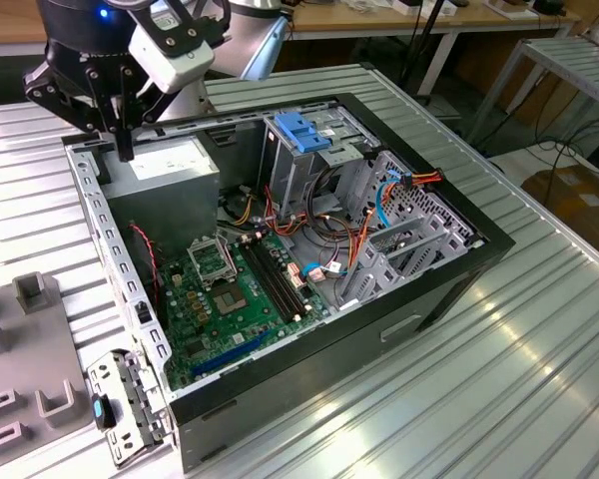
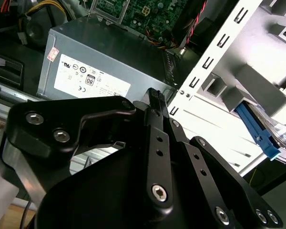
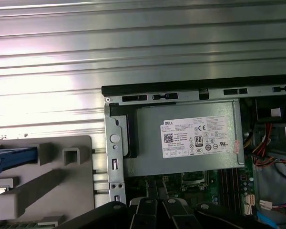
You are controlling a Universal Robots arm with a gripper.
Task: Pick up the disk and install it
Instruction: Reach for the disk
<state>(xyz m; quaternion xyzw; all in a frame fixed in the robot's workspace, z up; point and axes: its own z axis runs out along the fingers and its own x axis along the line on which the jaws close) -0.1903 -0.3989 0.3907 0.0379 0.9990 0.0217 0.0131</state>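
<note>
In the exterior view, your tool [image 1: 126,152] hung empty above the power-supply box [image 1: 165,175]. In the second wrist view its jaws stood narrow, and the disk [image 2: 257,130] lay outside the case. In the first wrist view it rested in the grey fixture [image 3: 62,191], neither picked up nor installed.

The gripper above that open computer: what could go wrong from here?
1. The gripper hangs close over the power supply and the case's metal rim; a low move could strike them.
2. The disk sits in a grey holder outside the case; a poor grasp might jam it there.
3. Loose cables crowd the drive cage and could snag.
</note>
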